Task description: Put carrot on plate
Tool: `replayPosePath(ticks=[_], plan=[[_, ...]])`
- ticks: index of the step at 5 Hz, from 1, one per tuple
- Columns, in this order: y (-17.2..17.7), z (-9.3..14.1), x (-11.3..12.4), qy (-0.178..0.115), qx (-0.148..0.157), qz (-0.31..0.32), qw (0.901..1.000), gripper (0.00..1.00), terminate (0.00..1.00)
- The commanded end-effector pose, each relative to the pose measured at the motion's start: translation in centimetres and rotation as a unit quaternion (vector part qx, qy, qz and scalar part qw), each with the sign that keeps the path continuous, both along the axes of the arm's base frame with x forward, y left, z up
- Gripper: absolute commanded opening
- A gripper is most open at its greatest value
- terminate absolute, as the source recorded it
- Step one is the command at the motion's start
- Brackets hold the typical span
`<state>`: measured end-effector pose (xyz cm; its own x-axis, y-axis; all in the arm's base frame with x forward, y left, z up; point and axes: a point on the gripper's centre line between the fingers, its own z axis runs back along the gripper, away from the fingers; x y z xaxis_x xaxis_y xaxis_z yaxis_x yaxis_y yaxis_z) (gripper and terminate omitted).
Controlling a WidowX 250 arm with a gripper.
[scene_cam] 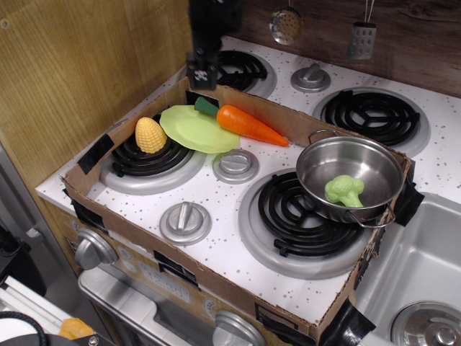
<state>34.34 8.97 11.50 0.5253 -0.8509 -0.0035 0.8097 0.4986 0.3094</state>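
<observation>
The orange carrot (249, 125) with its dark green stub lies at the back of the cardboard tray. Its stub end rests at the far right rim of the light-green plate (191, 130); its body points right, off the plate, onto the stove top. The plate lies tilted on the front left burner's edge. My gripper (203, 73) hangs well above and behind the plate, over the tray's back wall. It is blurred, looks open and holds nothing.
A yellow corn cob (150, 135) stands on the left burner beside the plate. A steel pot (351, 176) with a green broccoli (343, 190) sits on the right burner. Low cardboard walls (166, 252) ring the stove top. A wooden panel stands at the left.
</observation>
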Motion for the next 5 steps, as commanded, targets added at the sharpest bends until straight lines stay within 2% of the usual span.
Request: replayPosePath(ticks=[1,4,5], plan=[[-0.58,3.87,-0.09,-0.057,-0.017,0.023,0.998,1.0,0.0],[-0.58,3.87,-0.09,-0.057,-0.017,0.023,0.998,1.0,0.0],[-0.58,3.87,-0.09,-0.057,-0.017,0.023,0.998,1.0,1.0]])
